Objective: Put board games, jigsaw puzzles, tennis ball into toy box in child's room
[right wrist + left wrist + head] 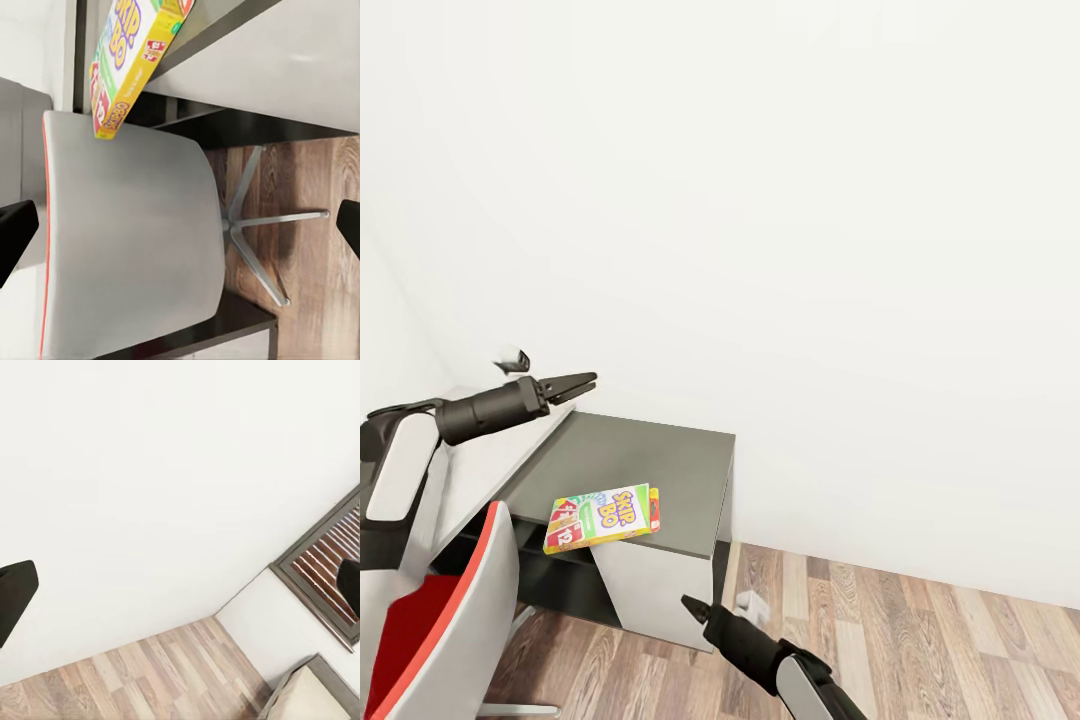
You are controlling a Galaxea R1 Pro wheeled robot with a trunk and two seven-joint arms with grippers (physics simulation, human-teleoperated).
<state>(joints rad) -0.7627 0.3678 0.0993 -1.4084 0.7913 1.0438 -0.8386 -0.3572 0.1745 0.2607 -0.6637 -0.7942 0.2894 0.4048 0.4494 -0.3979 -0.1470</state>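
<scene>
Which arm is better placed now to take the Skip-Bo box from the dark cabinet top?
Probably the right gripper: it points up at the game box, which overhangs the cabinet's near edge. The left gripper hovers farther back near the wall, aimed past it.

**Wall, floor and bed corner past the left pincer**

A plain white wall [150, 472] meets the wood-plank floor [150, 675]. A dark-framed slatted panel [322, 562] hangs on the adjoining wall. The bed [319, 697] shows one cream corner. Dark left pincer [180, 585] fingertips [15, 592] stand wide apart.
</scene>
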